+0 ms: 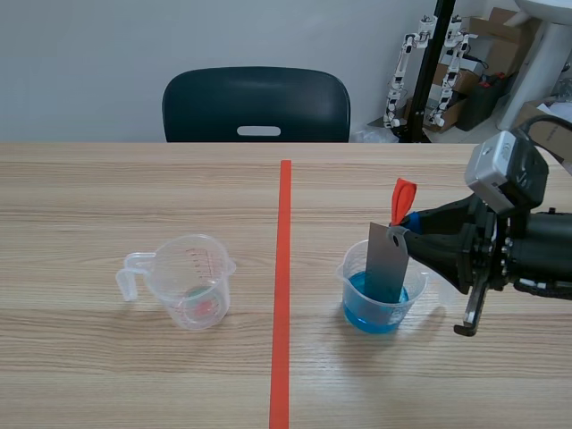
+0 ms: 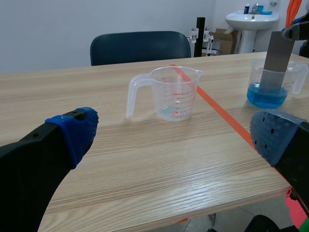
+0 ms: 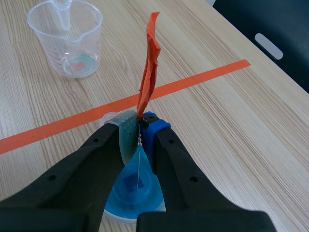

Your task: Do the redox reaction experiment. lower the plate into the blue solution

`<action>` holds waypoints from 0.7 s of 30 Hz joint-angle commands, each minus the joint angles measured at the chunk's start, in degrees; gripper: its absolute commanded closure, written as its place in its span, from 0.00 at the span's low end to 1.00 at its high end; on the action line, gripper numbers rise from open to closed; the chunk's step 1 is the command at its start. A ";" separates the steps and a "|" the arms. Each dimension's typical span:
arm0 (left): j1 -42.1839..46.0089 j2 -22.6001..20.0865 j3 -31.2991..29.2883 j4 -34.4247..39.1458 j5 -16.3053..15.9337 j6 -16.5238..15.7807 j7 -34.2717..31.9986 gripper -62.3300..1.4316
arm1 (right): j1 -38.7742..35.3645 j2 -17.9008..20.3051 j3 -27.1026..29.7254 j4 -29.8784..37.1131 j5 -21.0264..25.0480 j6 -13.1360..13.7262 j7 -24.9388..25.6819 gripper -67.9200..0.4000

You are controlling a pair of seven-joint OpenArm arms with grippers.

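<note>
A grey metal plate (image 1: pixel 388 261) stands upright with an orange-red ribbon (image 1: pixel 402 198) at its top edge. My right gripper (image 1: pixel 407 221) is shut on that ribbon, directly above a clear beaker of blue solution (image 1: pixel 382 295). The plate's lower end sits inside the beaker, in the blue liquid. From the right wrist, the ribbon (image 3: pixel 150 63) sticks up between the fingertips of the right gripper (image 3: pixel 140 128), and the beaker (image 3: pixel 133 193) lies below. My left gripper (image 2: pixel 174 135) is open and holds nothing, well short of the plate (image 2: pixel 277 60). It does not show in the scene view.
A clear measuring cup (image 1: pixel 189 281) with a handle and a faint residue at its bottom stands left of the orange-red tape line (image 1: pixel 282 295). It also sits ahead of the left gripper as the cup (image 2: pixel 171 93). A dark chair (image 1: pixel 256 105) stands beyond the table's far edge.
</note>
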 commanded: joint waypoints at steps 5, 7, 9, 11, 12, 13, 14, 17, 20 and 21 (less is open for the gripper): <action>0.46 -0.33 -0.04 0.81 -0.37 -0.09 -2.62 0.00 | 0.63 0.92 0.55 0.44 0.42 0.46 0.39 0.98; 0.46 -0.33 -0.04 0.81 -0.37 -0.09 -2.62 0.00 | 0.63 0.92 0.55 0.44 0.42 0.46 0.33 0.98; 0.46 -0.33 -0.04 0.81 -0.37 -0.09 -2.62 0.00 | 0.63 0.92 0.55 0.44 0.42 0.46 -0.28 0.98; 0.46 -0.33 -0.04 0.81 -0.37 -0.09 -2.62 0.00 | 0.63 0.92 0.55 0.44 0.42 0.46 -0.92 0.98; 0.46 -0.33 -0.04 0.81 -0.37 -0.09 -2.62 0.00 | 0.63 0.92 0.55 0.44 0.42 0.46 -0.92 0.98; 0.46 -0.33 -0.04 0.81 -0.37 -0.09 -2.62 0.00 | 0.63 0.92 0.55 0.44 0.42 0.46 -0.92 0.98; 0.46 -0.33 -0.04 0.81 -0.37 -0.09 -2.62 0.00 | 0.63 0.92 0.55 0.44 0.42 0.46 -0.92 0.98; 0.46 -0.33 -0.04 0.81 -0.37 -0.09 -2.62 0.00 | 0.63 0.92 0.55 0.44 0.42 0.46 -0.92 0.98; 0.46 -0.33 -0.04 0.81 -0.37 -0.09 -2.62 0.00 | 0.55 0.92 0.55 0.44 0.42 0.46 -0.90 0.98; 0.46 -0.33 -0.04 0.81 -0.37 -0.09 -2.62 0.00 | 0.52 0.92 0.55 0.44 0.42 0.46 -0.90 0.98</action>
